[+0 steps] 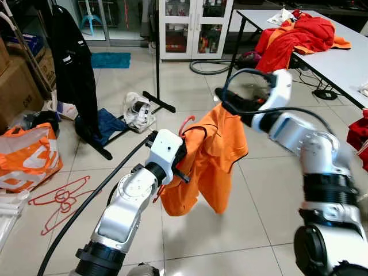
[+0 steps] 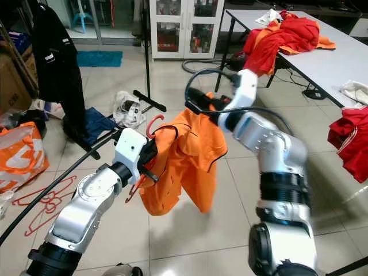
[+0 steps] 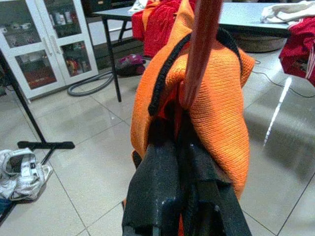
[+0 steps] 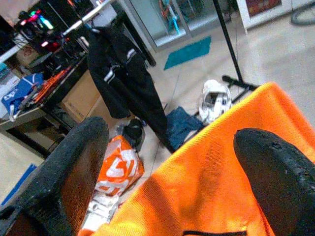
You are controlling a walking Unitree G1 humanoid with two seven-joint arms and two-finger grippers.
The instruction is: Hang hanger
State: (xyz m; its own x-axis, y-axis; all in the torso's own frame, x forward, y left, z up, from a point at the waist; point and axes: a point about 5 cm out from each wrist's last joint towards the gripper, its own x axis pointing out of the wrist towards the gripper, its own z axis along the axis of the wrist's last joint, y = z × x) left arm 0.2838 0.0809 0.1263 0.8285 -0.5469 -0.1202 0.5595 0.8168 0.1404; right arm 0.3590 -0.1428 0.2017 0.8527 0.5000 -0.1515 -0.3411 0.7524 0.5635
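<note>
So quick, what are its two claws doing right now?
Left gripper: shut on the red hanger inside the orange shirt.
Right gripper: open, fingers either side of the shirt's shoulder.

Take the black coat rack [image 1: 156, 69] as your landmark. Right of it you have bare floor up to the bench [image 1: 339, 60]. Left of it, the hanging black jacket [image 1: 72, 63], a white bundle [image 1: 138, 110] and blue cloth [image 1: 109, 122] crowd its base.

Left gripper [image 2: 150, 163] clamped on red hanger [image 2: 150, 127], orange shirt [image 2: 181, 164] draped from it above tiled floor [image 2: 224, 213], right gripper [image 2: 194, 102] at shirt's upper edge, fingers open either side of cloth, black jacket [image 2: 54, 63] hanging at far left.
</note>
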